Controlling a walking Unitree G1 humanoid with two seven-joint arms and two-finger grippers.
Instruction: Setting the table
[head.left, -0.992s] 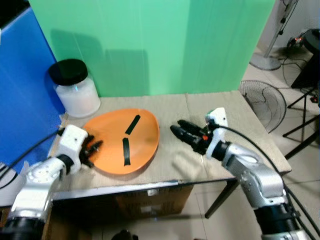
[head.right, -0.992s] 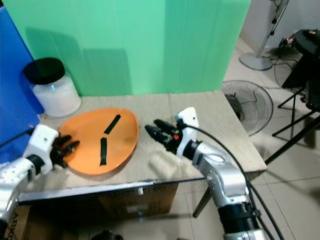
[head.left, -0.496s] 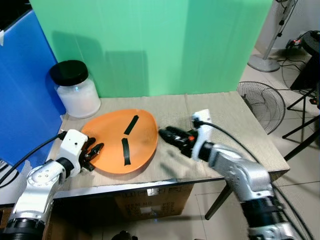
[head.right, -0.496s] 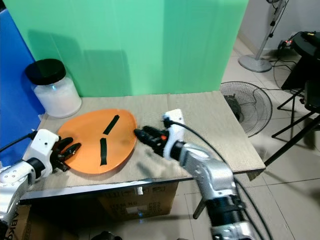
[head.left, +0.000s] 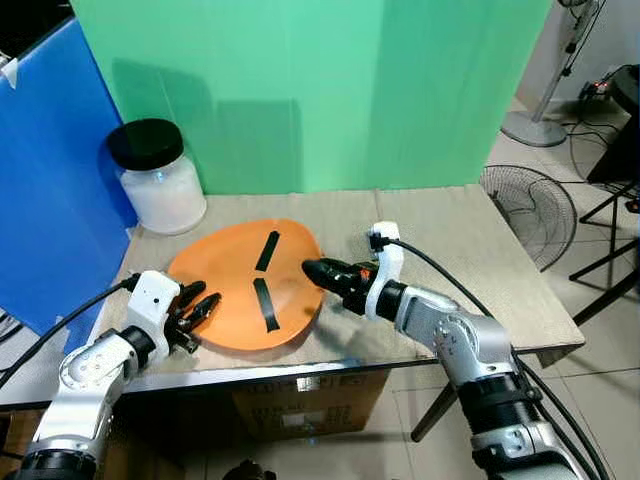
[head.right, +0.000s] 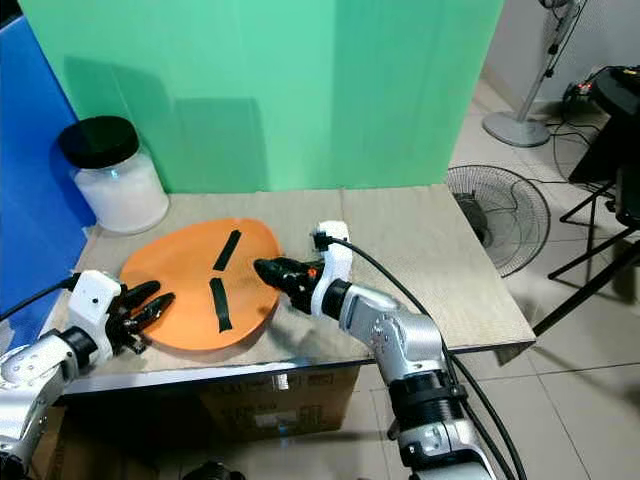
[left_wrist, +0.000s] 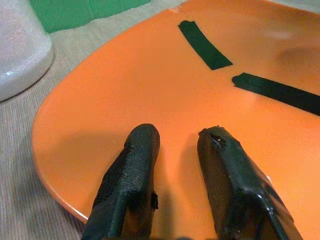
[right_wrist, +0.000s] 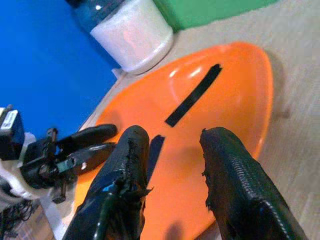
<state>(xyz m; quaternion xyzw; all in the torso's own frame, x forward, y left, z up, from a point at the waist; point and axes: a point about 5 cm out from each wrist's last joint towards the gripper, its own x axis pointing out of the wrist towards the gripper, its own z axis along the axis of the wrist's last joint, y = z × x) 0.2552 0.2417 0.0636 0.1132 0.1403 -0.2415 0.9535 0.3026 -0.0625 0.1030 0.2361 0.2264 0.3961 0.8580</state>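
Green screening backs the beige table (head.left: 440, 225), where the orange plate (head.left: 225, 280), likely stiff, light and slick, is flanked by the left gripper (head.left: 192, 312) and right gripper (head.left: 318, 273), both parted over opposite rims, where hold is best taken.

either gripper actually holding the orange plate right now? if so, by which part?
Nothing is held. Left gripper and right gripper are both open, fingers over opposite edges of the orange plate, which lies flat on the table.

Silver arms (head.left: 455, 335) — white wrists, black cables
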